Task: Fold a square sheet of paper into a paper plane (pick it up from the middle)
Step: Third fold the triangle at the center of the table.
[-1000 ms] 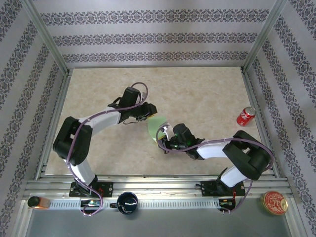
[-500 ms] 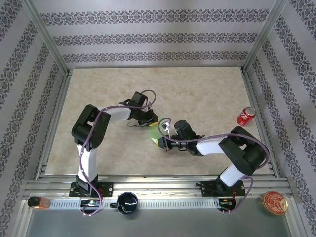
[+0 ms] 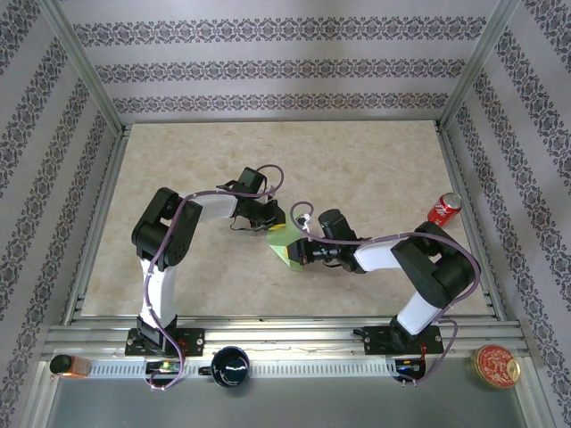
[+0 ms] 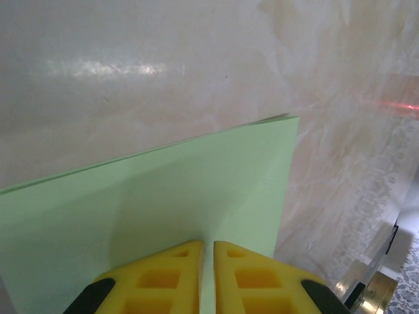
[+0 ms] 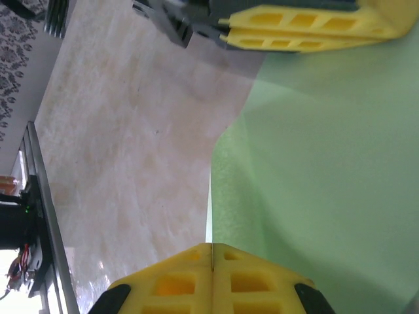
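Observation:
The square sheet of paper point(image 3: 286, 246) is light green and folded, lying on the table's middle, partly lifted by my right gripper. My left gripper point(image 3: 275, 226) presses it down on the table. In the left wrist view its yellow fingertips point(image 4: 207, 244) are pressed on the paper point(image 4: 196, 176) with only a sliver between them. My right gripper point(image 3: 302, 251) holds the paper's right side. Seen from the right wrist, its jaws point(image 5: 211, 246) are shut on a thin paper edge point(image 5: 327, 163), and the left gripper's fingers point(image 5: 308, 29) press down on the paper.
A red soda can point(image 3: 443, 209) lies at the table's right side. On the near ledge stand a black mug point(image 3: 230, 366), a round red tin point(image 3: 496, 366) and an amber object point(image 3: 68, 364). Metal rails point(image 3: 268, 334) border the table.
The left gripper has come down onto the paper and its arm has drawn in and upright. The right gripper barely shifted, and the paper is still folded between them.

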